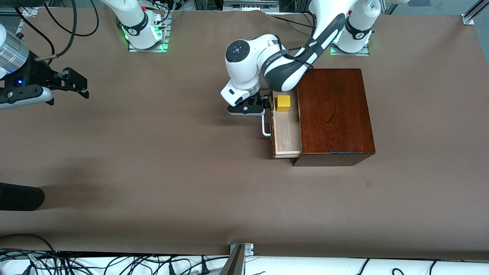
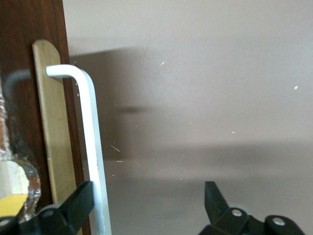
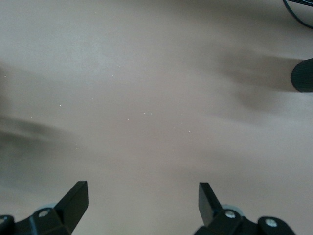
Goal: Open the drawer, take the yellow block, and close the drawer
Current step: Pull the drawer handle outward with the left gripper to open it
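The dark reddish-brown wooden box (image 1: 332, 114) stands toward the left arm's end of the table. Its drawer (image 1: 286, 133) is pulled partly out toward the right arm's end, showing a pale wood floor. The yellow block (image 1: 283, 103) lies in the drawer, at the end farther from the front camera. My left gripper (image 1: 266, 102) is low in front of the drawer, open. In the left wrist view one of its fingers (image 2: 80, 200) sits between the white handle (image 2: 93, 137) and the drawer front (image 2: 29, 73). My right gripper (image 1: 83, 84) waits open over bare table, nothing between its fingers (image 3: 73, 203).
A dark rounded object (image 1: 21, 196) juts in at the right arm's end of the table, nearer to the front camera, and also shows in the right wrist view (image 3: 303, 76). Cables (image 1: 76, 263) lie along the edge nearest the front camera.
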Motion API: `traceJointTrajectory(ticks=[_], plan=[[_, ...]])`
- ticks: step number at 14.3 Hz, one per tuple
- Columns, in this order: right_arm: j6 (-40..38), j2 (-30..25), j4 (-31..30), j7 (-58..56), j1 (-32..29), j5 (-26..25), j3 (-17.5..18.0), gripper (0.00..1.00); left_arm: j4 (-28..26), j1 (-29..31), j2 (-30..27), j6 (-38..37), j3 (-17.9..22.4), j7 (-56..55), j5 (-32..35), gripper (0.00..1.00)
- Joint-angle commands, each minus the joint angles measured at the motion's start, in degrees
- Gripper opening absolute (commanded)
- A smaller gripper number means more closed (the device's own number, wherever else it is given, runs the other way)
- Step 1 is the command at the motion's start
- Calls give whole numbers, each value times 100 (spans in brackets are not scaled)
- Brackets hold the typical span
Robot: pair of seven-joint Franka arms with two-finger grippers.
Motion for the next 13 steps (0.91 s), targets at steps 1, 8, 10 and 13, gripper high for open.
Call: traceJointTrajectory(ticks=[1,8,10,13], plan=[[4,1,53,22,-6,90,5,100,170,100,-432,-633,-37,394,-7,100],[22,-8,61,39,38,38,40,100,917,1821,-1549,-2401,-28,2653,-912,100],[66,184,61,-48,64,73,40,100,935,2471,-1751,-2543,-37,3459,-929,100],[31,413,35,-49,432,99,189,100,935,3526,-1919,-2578,-28,4867,-1306,100]])
